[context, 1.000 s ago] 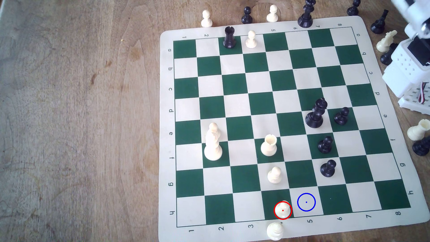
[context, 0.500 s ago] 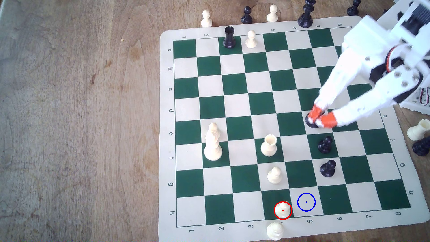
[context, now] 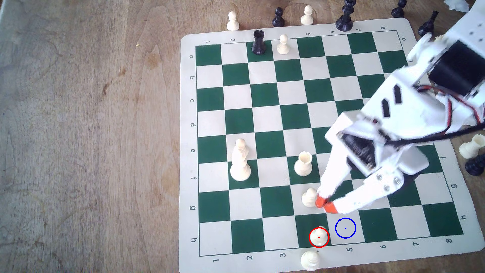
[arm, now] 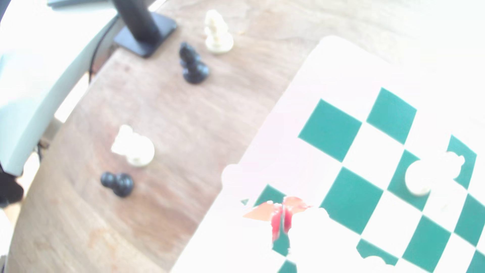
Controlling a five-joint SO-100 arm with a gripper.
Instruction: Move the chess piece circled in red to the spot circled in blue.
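Tool (context: 325, 204) hovered with orange tips nearly closed, holding nothing, beside another cream pawn (context: 309, 197). Red-circled pawn (context: 319, 236) stood upright, axis vertical, on a green edge square, next to the blue-ringed square (context: 345, 228).

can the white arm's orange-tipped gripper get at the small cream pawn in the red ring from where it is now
Probably yes. The orange-tipped gripper hovers close to the small cream pawn in the red ring, its fingertips together. Another cream pawn sits right beside the tips, but the squares between look free; the jaws must open first.
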